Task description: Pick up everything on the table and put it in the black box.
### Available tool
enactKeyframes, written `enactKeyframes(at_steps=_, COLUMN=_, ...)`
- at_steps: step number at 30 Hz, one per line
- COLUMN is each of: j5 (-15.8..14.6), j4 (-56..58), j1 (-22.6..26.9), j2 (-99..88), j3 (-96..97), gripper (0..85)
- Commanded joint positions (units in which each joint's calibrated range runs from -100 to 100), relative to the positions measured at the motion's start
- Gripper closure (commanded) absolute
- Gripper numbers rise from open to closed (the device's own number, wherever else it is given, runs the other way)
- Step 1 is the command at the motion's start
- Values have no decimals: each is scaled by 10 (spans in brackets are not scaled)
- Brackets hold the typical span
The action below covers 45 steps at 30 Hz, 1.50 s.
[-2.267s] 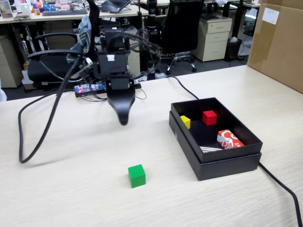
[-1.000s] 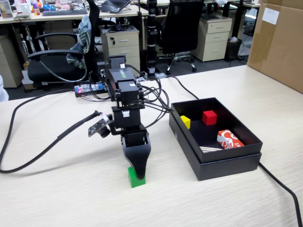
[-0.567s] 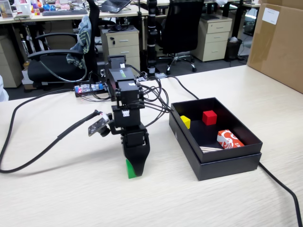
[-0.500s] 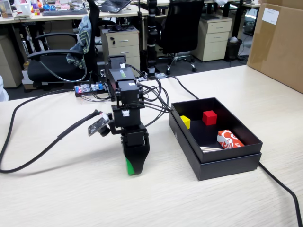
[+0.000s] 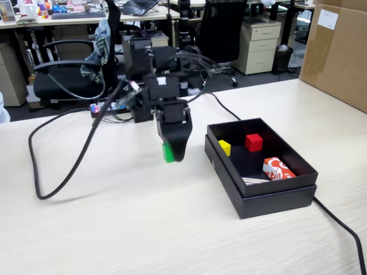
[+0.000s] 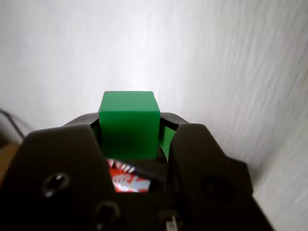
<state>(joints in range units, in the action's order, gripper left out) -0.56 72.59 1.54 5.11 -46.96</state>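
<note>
My gripper (image 5: 172, 152) is shut on a green cube (image 5: 167, 152) and holds it above the pale table, just left of the black box (image 5: 269, 201). In the wrist view the green cube (image 6: 129, 122) sits between the two black jaws of the gripper (image 6: 131, 137). Inside the box lie a yellow cube (image 5: 224, 147), a red cube (image 5: 253, 142) and a red-and-white packet (image 5: 278, 169). The packet also shows in the wrist view (image 6: 126, 182) through the gap under the cube.
A black cable (image 5: 57, 172) loops over the table at the left of the arm. Another cable (image 5: 344, 229) runs from the box's right corner to the front edge. A large cardboard box (image 5: 338, 51) stands at the back right.
</note>
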Motion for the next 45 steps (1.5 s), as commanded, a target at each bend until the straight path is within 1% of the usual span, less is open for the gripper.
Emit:
enactKeyframes(at_steps=1, j5=-22, j4=-1, j1=48, j2=-161, j3=-22, gripper=846)
enactKeyframes(at_steps=5, j5=-31, j4=-1, j1=95, j2=-191, j3=-34, gripper=846)
enactKeyframes(at_steps=9, j5=-36, j4=-2, j1=130, j2=-172, j3=-62, gripper=843)
enactKeyframes(at_steps=10, j5=-44, j4=-3, j1=143, j2=-131, j3=-69, gripper=843)
enactKeyframes(at_steps=12, j5=-50, j4=-3, j1=145, j2=-92, j3=-64, gripper=842)
enactKeyframes(at_steps=13, j5=-51, j4=-3, j1=145, j2=-62, j3=-52, gripper=763)
enactKeyframes(at_steps=14, j5=-51, j4=-3, j1=144, j2=-45, j3=-36, gripper=720)
enactKeyframes(at_steps=15, j5=-51, j4=-3, j1=144, j2=-33, j3=-28, gripper=714)
enactKeyframes(at_steps=17, j5=-55, j4=-8, j1=140, j2=35, j3=-16, gripper=714)
enactKeyframes(at_steps=24, j5=-57, j4=-11, j1=136, j2=105, j3=-19, gripper=705)
enactKeyframes(at_steps=39, j5=-58, j4=-33, j1=132, j2=179, j3=-17, gripper=698)
enactKeyframes(at_steps=42, j5=-57, j4=-35, j1=131, j2=186, j3=-3, gripper=547)
enactKeyframes(at_steps=44, j5=-54, j4=-35, j1=131, j2=193, j3=3, gripper=467)
enactKeyframes(at_steps=45, j5=-54, j4=-36, j1=131, j2=194, j3=3, gripper=446)
